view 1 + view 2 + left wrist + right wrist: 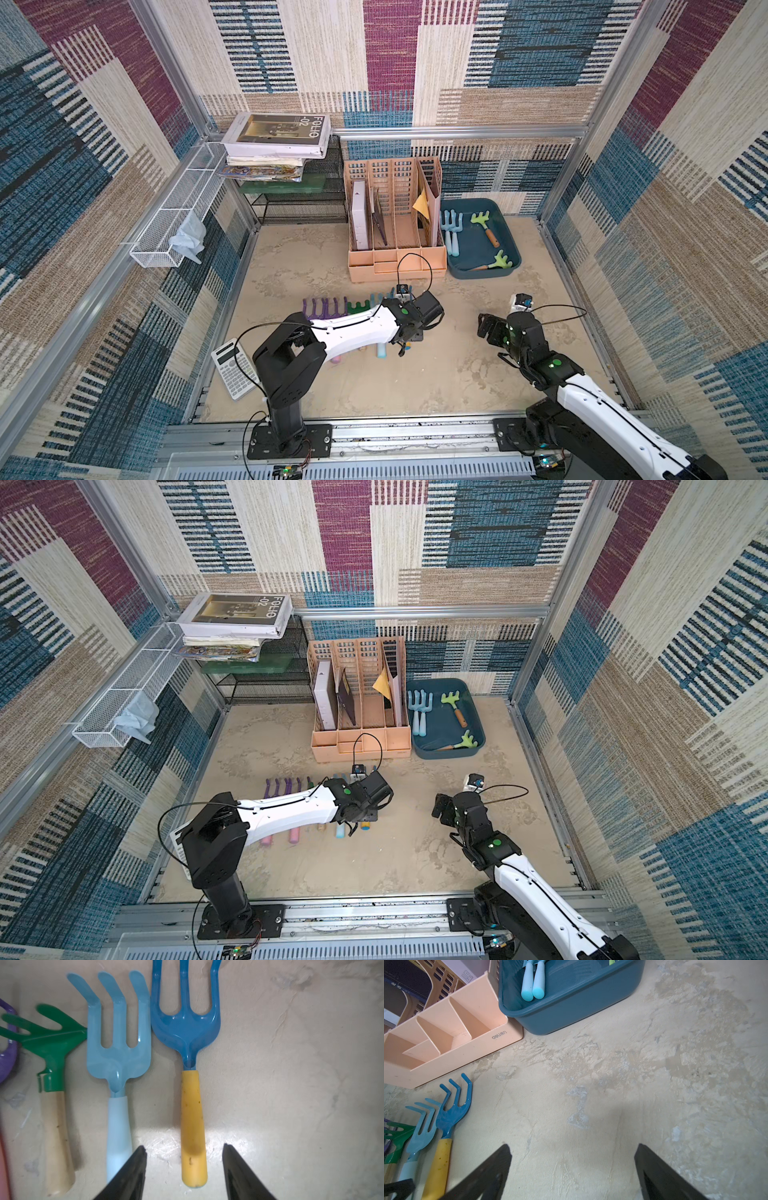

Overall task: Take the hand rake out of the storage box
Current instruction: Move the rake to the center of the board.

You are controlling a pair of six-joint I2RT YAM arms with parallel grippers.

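Observation:
The storage box is a dark teal tray at the back right of the table. In it lie two light blue hand rakes and two green ones. On the table, left of centre, a row of rakes lies side by side: purple, green, light blue and a blue one with a yellow handle. My left gripper hangs open above that yellow handle without touching it. My right gripper is open over bare table, short of the box.
A peach file organiser stands directly left of the box. A calculator lies at the front left. A white wire basket hangs on the left rail, and stacked books sit on a black mesh shelf at the back.

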